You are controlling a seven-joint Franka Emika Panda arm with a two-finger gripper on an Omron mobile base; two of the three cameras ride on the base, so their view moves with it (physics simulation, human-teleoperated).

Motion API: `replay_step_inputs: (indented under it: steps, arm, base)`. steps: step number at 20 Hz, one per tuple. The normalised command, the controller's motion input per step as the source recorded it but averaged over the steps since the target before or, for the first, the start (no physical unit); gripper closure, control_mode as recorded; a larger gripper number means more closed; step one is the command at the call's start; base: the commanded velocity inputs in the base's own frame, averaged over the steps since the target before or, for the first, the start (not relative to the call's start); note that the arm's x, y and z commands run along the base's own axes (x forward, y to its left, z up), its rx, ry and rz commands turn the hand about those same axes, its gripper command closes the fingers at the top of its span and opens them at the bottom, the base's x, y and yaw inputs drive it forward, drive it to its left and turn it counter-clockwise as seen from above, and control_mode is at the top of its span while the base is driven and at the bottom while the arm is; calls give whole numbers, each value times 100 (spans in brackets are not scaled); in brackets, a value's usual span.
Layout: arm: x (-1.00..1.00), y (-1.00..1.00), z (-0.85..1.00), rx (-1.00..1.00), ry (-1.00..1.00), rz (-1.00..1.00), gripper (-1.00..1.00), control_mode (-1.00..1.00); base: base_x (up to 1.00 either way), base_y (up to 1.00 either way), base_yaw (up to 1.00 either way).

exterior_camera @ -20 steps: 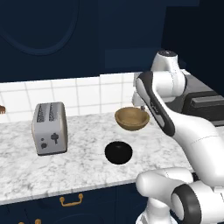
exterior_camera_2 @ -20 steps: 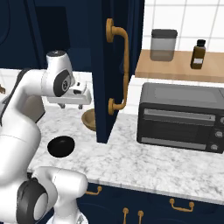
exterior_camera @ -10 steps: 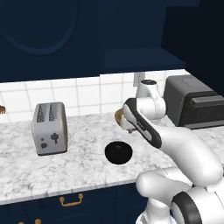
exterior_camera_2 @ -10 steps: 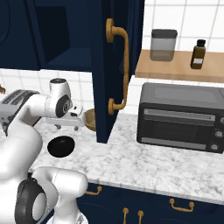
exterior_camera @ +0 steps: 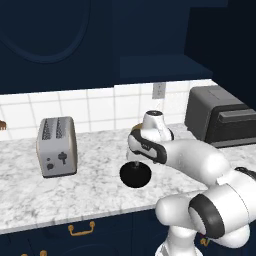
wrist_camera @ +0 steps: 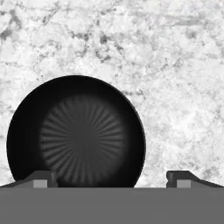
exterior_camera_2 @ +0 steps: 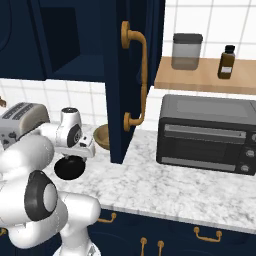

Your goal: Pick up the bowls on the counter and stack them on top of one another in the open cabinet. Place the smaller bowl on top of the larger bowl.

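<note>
The black bowl (wrist_camera: 76,133) is seen upright on the counter (wrist_camera: 175,65), near its front edge, well apart from the toaster (exterior_camera: 57,146). In the hand view it lies directly below the gripper (wrist_camera: 111,178), shifted toward one fingertip (wrist_camera: 41,178), so that that tip is over its inside and its opposite rim lies between the two tips, while the other tip stands clear over bare marble. The jaws are spread wide, with nothing held. No sideways correction is judged to be needed before descent. The wooden bowl (exterior_camera_2: 101,137) rests further back, by the cabinet door (exterior_camera_2: 131,75).
</note>
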Motion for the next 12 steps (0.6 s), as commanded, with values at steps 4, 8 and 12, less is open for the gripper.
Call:
replay_step_inputs:
  steps: [4, 8, 12]
  arm:
    - [0, -16, -74, -1, 3, 0, -100, -100]
    - [2, -3, -42, 0, 1, 0, -100, -100]
    - [2, 0, -39, 0, 0, 0, -100, -100]
  base:
    - [0, 0, 0]
    - [0, 0, 0]
    - [0, 0, 0]
